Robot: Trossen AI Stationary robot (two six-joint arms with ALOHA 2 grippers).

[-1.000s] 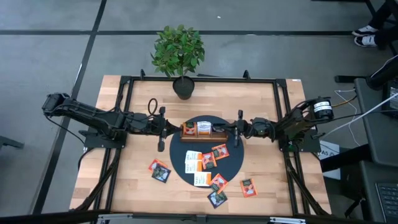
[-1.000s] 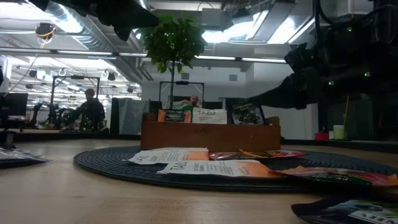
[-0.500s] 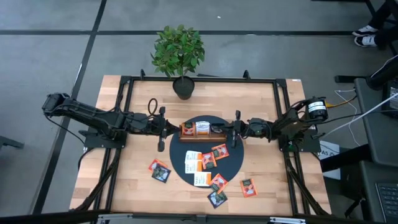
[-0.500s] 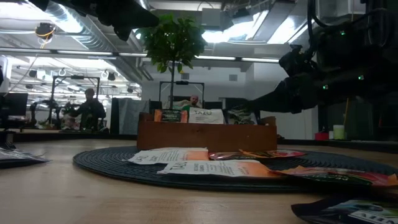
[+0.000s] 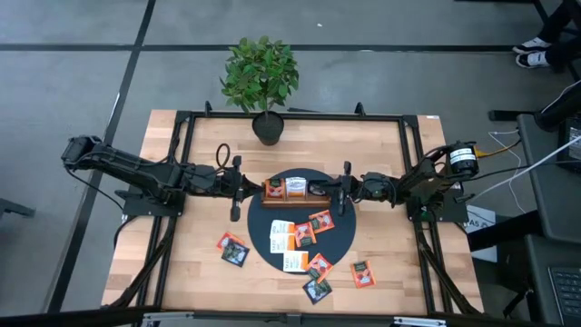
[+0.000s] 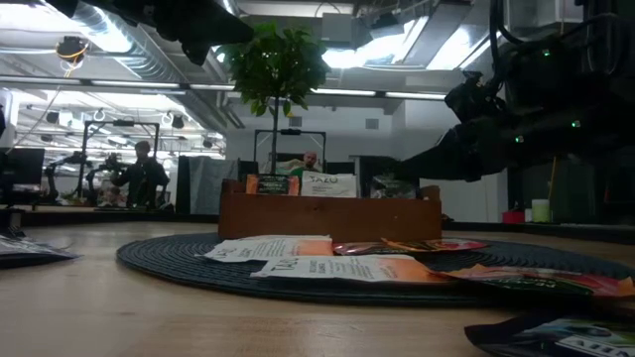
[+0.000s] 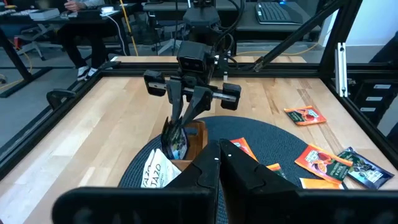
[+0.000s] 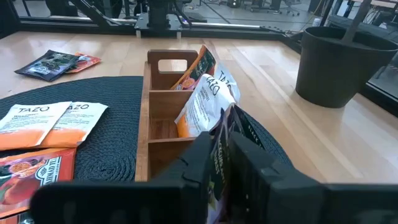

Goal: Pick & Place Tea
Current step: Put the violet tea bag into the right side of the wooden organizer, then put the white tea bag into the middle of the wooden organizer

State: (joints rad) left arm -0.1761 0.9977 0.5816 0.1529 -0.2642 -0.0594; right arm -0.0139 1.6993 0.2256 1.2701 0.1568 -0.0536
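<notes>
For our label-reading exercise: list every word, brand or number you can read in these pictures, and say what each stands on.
"TAZO": white sachet lying on the dark round mat.
"TAZO": white sachet standing in the wooden tray.
"TAZO", partly cut off: white sachet beside the tray in the left wrist view.
Print on the orange sachet and the dark sachet in the right hand: too blurred to read.

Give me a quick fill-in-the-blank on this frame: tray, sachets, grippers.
1. The wooden tray sits on a round dark ____.
2. The right gripper lowers a dark sachet into the tray's ____ compartment nearest it.
3. The left gripper is ____ and holds nothing.
4. Behind the tray stands a potted ____.
Missing: mat; end; shut; plant
</notes>
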